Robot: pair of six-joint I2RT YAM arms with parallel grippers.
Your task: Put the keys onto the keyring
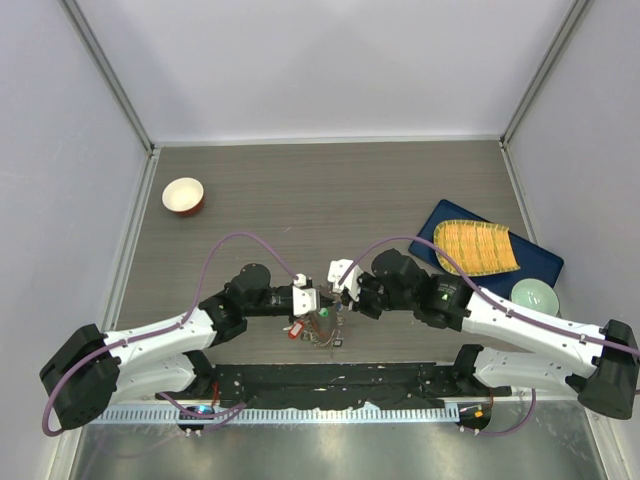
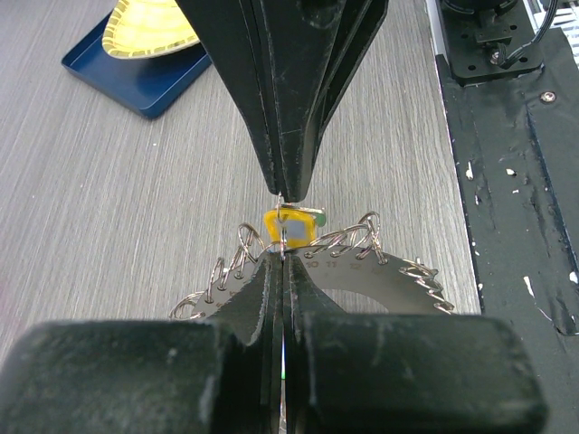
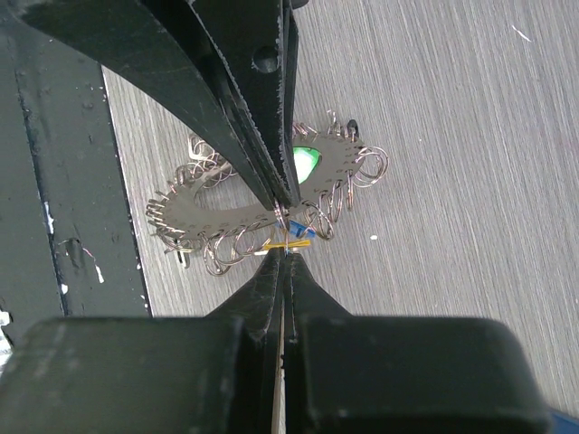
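found the keyring (image 1: 327,330) hanging in the air above the table (image 1: 330,190), close to the near edge, just ahead of the black base strip (image 1: 330,385) and between the two arms. counted many small wire loops threaded round its toothed rim. spotted a green tag (image 3: 306,161) by its central hole, a red tag (image 1: 295,332) just off its left side, and a blue tag (image 3: 298,231) at the rim. made out a yellow-tagged key (image 2: 288,228) at the rim, right between two sets of fingertips. saw the left gripper (image 2: 282,262) and the right gripper (image 2: 282,192) meeting nose to nose at that key, each with fingers pressed tight together, no gap between them. traced a thin wire from one tip to the other; could not tell whether both had a true pinch on it. farther out, noted a red-and-white bowl (image 1: 183,196) at the far left, and on the right a blue tray (image 1: 540,268) bearing a yellow ribbed piece (image 1: 478,247), with a pale green bowl (image 1: 533,297) just beside the tray.
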